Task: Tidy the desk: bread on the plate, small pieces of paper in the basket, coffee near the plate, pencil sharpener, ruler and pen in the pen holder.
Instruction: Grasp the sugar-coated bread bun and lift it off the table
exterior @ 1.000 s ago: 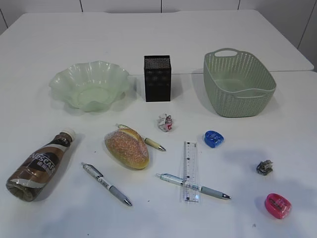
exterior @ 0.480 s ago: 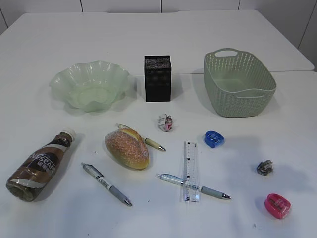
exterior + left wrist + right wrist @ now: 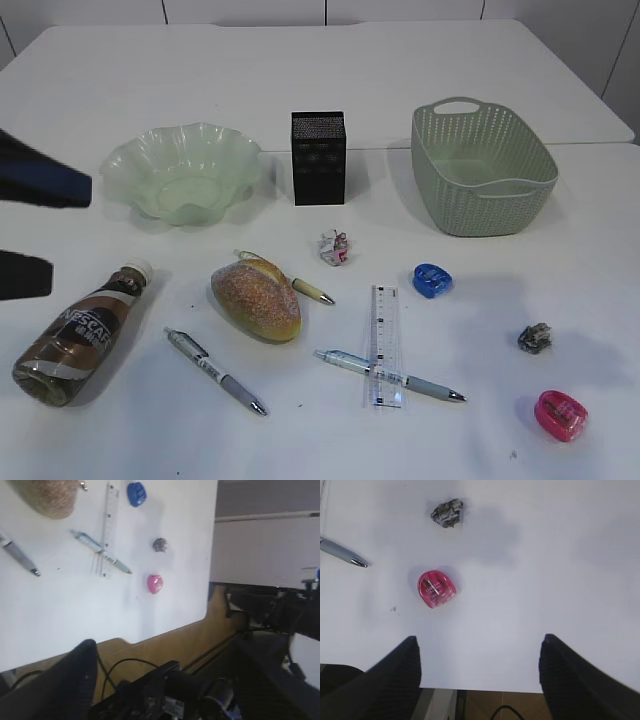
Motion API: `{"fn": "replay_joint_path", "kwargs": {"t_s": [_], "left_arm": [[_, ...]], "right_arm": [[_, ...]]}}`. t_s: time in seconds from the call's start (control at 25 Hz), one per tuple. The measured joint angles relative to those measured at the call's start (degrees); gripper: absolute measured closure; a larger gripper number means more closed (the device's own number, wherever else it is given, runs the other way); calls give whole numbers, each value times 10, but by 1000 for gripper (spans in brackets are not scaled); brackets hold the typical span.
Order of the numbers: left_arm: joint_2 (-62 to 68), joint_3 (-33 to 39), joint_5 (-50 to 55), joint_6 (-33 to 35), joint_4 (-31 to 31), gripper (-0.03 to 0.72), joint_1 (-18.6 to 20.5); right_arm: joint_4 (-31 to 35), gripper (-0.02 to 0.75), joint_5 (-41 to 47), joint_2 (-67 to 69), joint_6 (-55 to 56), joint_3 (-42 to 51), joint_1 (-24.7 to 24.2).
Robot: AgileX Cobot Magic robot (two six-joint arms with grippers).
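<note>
The bread lies in the middle of the table, in front of the green glass plate. A coffee bottle lies on its side at the left. My left gripper comes in open and empty from the left edge, above the bottle. The black pen holder and green basket stand at the back. A clear ruler lies across a pen. My right gripper is open and empty over the table's front edge, near a pink sharpener and a grey paper ball.
A white-pink paper ball and a blue sharpener lie mid-table. A second pen lies at the front left, and a third is partly under the bread. The left wrist view shows the table's front edge with cables below.
My left gripper has come into the exterior view from the left edge. The objects on the table have not moved.
</note>
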Motion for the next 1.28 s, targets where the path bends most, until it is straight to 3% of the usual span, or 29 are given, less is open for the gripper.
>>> {"fn": "replay_joint_path", "kwargs": {"t_s": [0.16, 0.44, 0.6, 0.92, 1.28], "left_arm": [[32, 0, -34, 66, -98, 101, -17], [72, 0, -85, 200, -285, 129, -80], [90, 0, -91, 270, -353, 158, -94], [134, 0, -115, 286, -371, 163, -95], [187, -32, -195, 278, -269, 157, -114]], "right_arm": [[0, 169, 0, 0, 0, 0, 0], [0, 169, 0, 0, 0, 0, 0], [0, 169, -1, 0, 0, 0, 0], [0, 169, -4, 3, 0, 0, 0], [7, 169, -7, 32, 0, 0, 0]]}}
